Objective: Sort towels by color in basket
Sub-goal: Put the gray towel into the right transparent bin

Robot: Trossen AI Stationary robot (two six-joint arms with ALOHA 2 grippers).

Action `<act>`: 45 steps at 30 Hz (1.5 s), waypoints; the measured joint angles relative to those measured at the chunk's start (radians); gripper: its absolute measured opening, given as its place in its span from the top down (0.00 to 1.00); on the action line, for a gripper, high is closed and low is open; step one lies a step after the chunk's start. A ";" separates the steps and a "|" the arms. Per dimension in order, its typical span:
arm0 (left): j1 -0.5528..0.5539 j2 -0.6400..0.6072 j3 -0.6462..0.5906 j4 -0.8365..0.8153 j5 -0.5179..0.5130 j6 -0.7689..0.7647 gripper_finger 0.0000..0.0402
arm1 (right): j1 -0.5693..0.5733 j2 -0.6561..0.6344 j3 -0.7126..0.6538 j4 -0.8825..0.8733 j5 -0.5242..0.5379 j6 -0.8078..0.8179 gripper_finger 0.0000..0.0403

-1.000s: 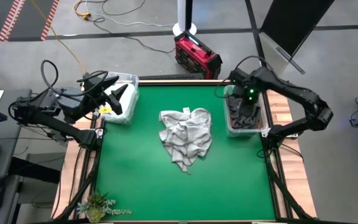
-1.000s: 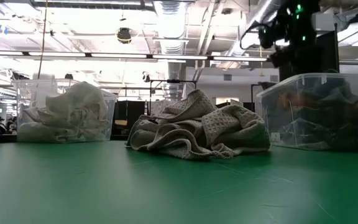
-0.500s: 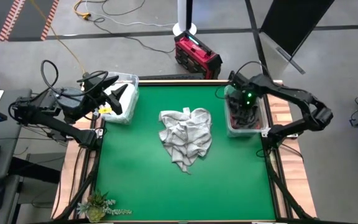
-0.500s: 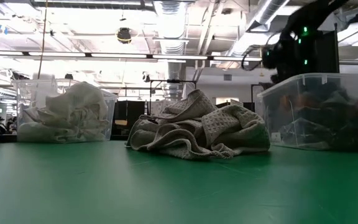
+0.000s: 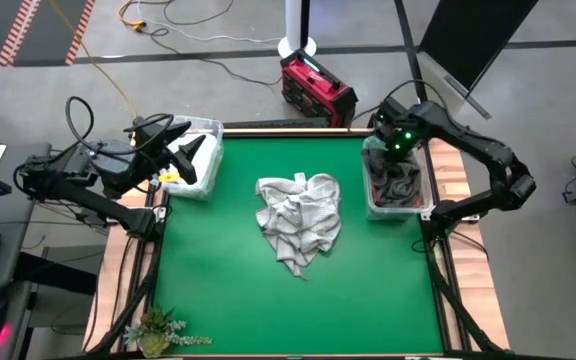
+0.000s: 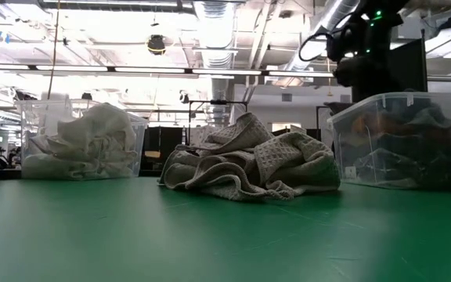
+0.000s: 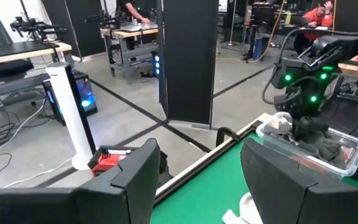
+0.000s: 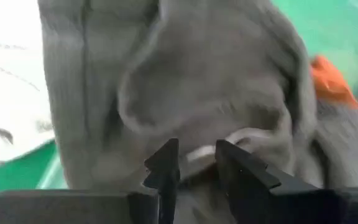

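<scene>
2 hands of mine, right hand (image 8: 192, 163) above the right bin (image 5: 396, 185) of dark towels (image 8: 185, 81), fingers slightly parted, gripping nothing, left hand (image 7: 197, 180) open, empty, over the left bin (image 5: 200, 160), grey towels (image 5: 300, 218) heaped mid-counter (image 5: 228, 280), no readable writing.

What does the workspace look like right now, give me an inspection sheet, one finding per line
Surface: green table mat, wooden edges.
Job's things: crumpled light grey towels mid-table; white towels in the left bin; dark grey towels with a rust orange towel in the right bin.
Clutter: small plant at the near left corner.
Grippers: left gripper open, empty, over the left bin; right gripper part open above the dark towels.
Cables: orange cord and grey leads on the floor.
Surroundings: red case, workbenches, a seated person.
</scene>
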 joint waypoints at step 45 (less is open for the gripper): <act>0.000 0.000 0.000 0.000 0.000 0.003 0.47 | -0.013 -0.106 0.040 0.280 -0.006 -0.291 0.80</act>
